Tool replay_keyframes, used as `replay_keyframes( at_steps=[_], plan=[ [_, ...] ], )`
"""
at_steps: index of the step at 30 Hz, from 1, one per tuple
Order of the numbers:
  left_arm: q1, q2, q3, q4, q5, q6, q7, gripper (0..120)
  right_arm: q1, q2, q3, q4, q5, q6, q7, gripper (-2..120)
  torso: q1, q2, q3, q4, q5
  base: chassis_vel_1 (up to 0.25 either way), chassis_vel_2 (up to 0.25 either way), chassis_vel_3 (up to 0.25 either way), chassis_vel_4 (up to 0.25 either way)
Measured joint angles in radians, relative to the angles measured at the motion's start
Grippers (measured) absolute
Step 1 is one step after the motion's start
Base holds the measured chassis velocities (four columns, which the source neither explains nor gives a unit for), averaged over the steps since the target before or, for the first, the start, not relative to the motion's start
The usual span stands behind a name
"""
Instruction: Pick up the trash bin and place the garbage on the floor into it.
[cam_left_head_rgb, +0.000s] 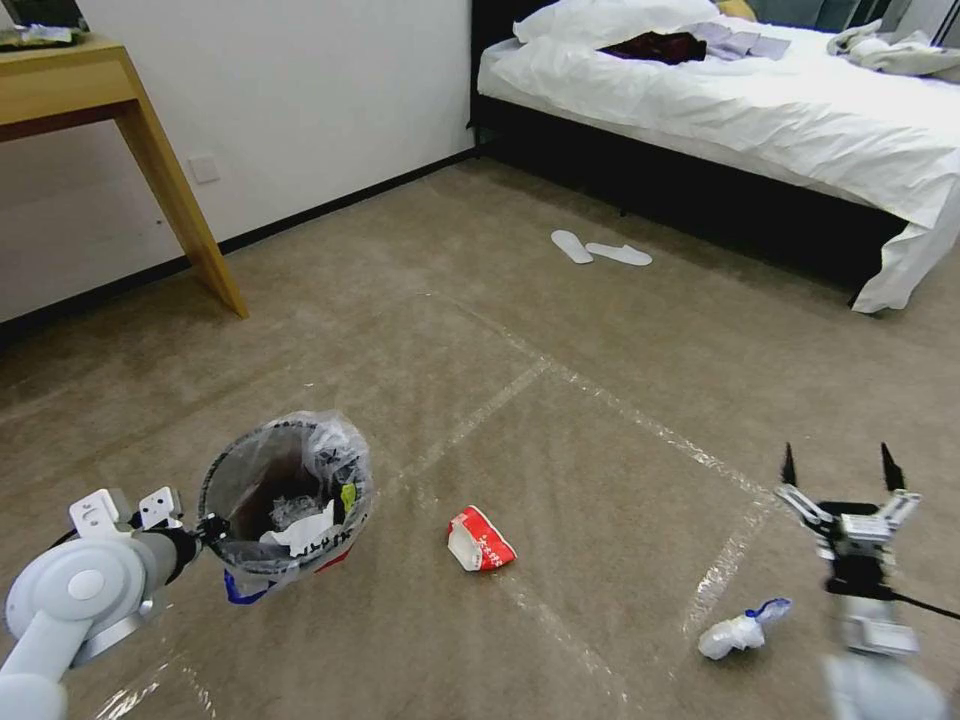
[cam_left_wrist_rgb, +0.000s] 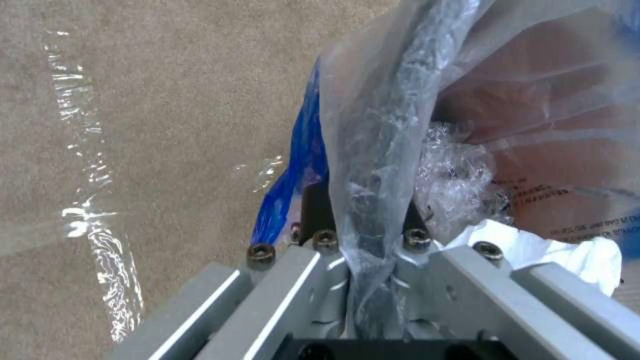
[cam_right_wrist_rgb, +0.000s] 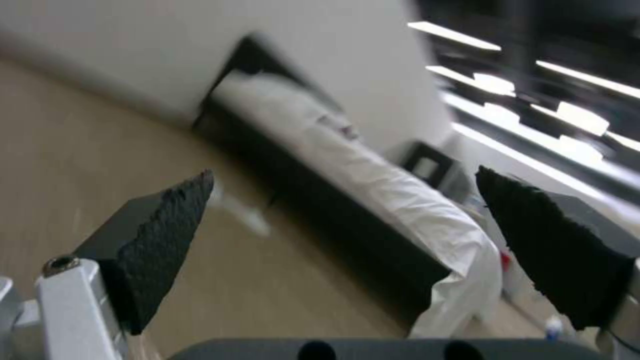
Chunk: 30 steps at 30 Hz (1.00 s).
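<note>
My left gripper (cam_left_head_rgb: 205, 528) is shut on the near rim of the trash bin (cam_left_head_rgb: 285, 495), a small round bin with a crinkled clear bag. In the left wrist view the bin rim (cam_left_wrist_rgb: 377, 150) and its bag run between the shut fingers of my left gripper (cam_left_wrist_rgb: 370, 235), and white tissue (cam_left_wrist_rgb: 567, 250) lies inside. On the floor (cam_left_head_rgb: 600, 330) lie a red-and-white carton (cam_left_head_rgb: 480, 540) just right of the bin and a crumpled white tissue with a blue bit (cam_left_head_rgb: 740, 628) farther right. My right gripper (cam_left_head_rgb: 838, 468) is open in the air to the right of that tissue, fingertips (cam_right_wrist_rgb: 173, 220) wide apart and holding nothing.
A wooden table leg (cam_left_head_rgb: 185, 215) stands at the back left by the wall. A bed with white sheets (cam_left_head_rgb: 750, 110) is at the back right, with two flat white slippers (cam_left_head_rgb: 600, 250) on the carpet before it. Shiny tape lines (cam_left_head_rgb: 640, 420) cross the carpet.
</note>
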Motion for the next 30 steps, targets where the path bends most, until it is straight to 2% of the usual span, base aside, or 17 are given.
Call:
replay_keyframes(
  at_steps=[1,2,3,4,7,9,10,11,12,13,16,19,24,25,26,27,30],
  plan=[
    [0.000,0.000,0.000,0.000,0.000,0.000,0.000,1,0.000,0.000,0.000,0.000,0.000,0.000,0.000,100,0.000,0.000,0.000,0.0000,0.0000,0.000,0.000,0.000,0.000],
    [0.000,0.000,-0.001,0.001,0.001,0.000,0.003,1,-0.004,-0.131,0.062,-0.077,-0.013,0.021,-0.111,100,0.000,0.000,0.000,-0.0002,-0.0010,0.000,0.000,0.000,0.000],
    [0.000,0.000,-0.001,0.003,0.001,0.001,0.007,1,-0.010,-0.201,0.088,-0.117,-0.007,0.027,-0.174,100,0.000,0.000,0.000,-0.0001,-0.0022,0.000,0.000,0.000,0.000],
    [0.000,0.000,-0.001,0.003,0.001,0.001,0.007,1,-0.010,-0.201,0.088,-0.117,-0.007,0.027,-0.174,100,0.000,0.000,0.000,-0.0001,-0.0022,0.000,0.000,0.000,0.000],
    [-0.001,0.000,-0.002,0.004,0.001,0.001,0.009,1,-0.034,-0.289,0.093,-0.175,0.071,0.030,-0.295,100,0.000,0.000,0.000,0.0001,-0.0007,0.000,0.000,0.000,0.000],
    [-0.001,0.004,-0.002,0.003,0.001,0.001,0.009,1,-0.044,-0.373,0.080,-0.245,0.179,0.031,-0.486,100,0.000,0.000,0.000,0.0000,-0.0004,0.000,0.000,0.000,0.000],
    [-0.001,0.004,-0.002,0.003,0.001,0.001,0.009,1,-0.044,-0.373,0.080,-0.245,0.179,0.031,-0.486,100,0.000,0.000,0.000,0.0000,-0.0004,0.000,0.000,0.000,0.000],
    [0.000,0.005,-0.002,0.002,0.001,0.001,0.009,1,-0.041,-0.396,0.075,-0.268,0.200,0.031,-0.546,100,0.000,0.000,0.000,0.0001,-0.0013,0.000,0.000,0.000,0.000],
    [0.001,0.005,-0.002,-0.001,0.000,0.001,0.009,1,-0.027,-0.445,0.053,-0.325,0.243,0.032,-0.675,100,0.000,0.000,0.000,-0.0001,-0.0012,0.000,0.000,0.000,0.000],
    [0.001,0.005,-0.002,-0.001,0.000,0.001,0.009,1,-0.027,-0.445,0.053,-0.325,0.243,0.032,-0.675,100,0.000,0.000,0.000,-0.0001,-0.0012,0.000,0.000,0.000,0.000],
    [0.007,0.002,-0.003,-0.004,0.000,0.001,0.009,1,0.033,-0.546,-0.031,-0.462,0.299,0.033,-0.885,100,0.000,0.000,0.000,0.0002,-0.0009,0.000,0.000,0.000,0.000],
    [0.013,0.002,-0.004,-0.004,0.002,0.001,0.009,1,0.077,-0.597,-0.109,-0.545,0.335,0.033,-0.957,100,0.000,0.000,0.000,0.0005,-0.0014,0.000,0.000,0.000,0.000],
    [0.000,0.008,0.008,0.002,0.003,0.001,0.009,1,0.092,-0.639,-0.163,-0.611,0.348,0.033,-0.995,100,0.000,0.000,0.000,0.0010,-0.0006,0.000,0.000,0.000,0.000],
    [-0.025,0.020,0.032,0.013,-0.002,0.001,0.010,1,0.112,-0.669,-0.186,-0.663,0.246,0.033,-1.042,100,0.000,0.000,0.000,-0.0007,-0.0015,0.000,0.000,0.000,0.000],
    [-0.025,0.020,0.032,0.013,-0.002,0.001,0.010,1,0.112,-0.669,-0.186,-0.663,0.246,0.033,-1.042,100,0.000,0.000,0.000,-0.0007,-0.0015,0.000,0.000,0.000,0.000],
    [-0.035,0.025,0.043,0.020,-0.003,0.001,0.012,1,0.141,-0.685,-0.234,-0.702,0.163,0.033,-1.050,100,0.000,0.000,0.000,-0.0011,-0.0017,0.000,0.000,0.000,0.000],
    [-0.034,0.024,0.043,0.025,-0.001,0.001,0.014,1,0.205,-0.690,-0.342,-0.741,0.121,0.033,-1.042,100,0.000,0.000,0.000,-0.0013,-0.0012,0.000,0.000,0.000,0.000]
  ],
)
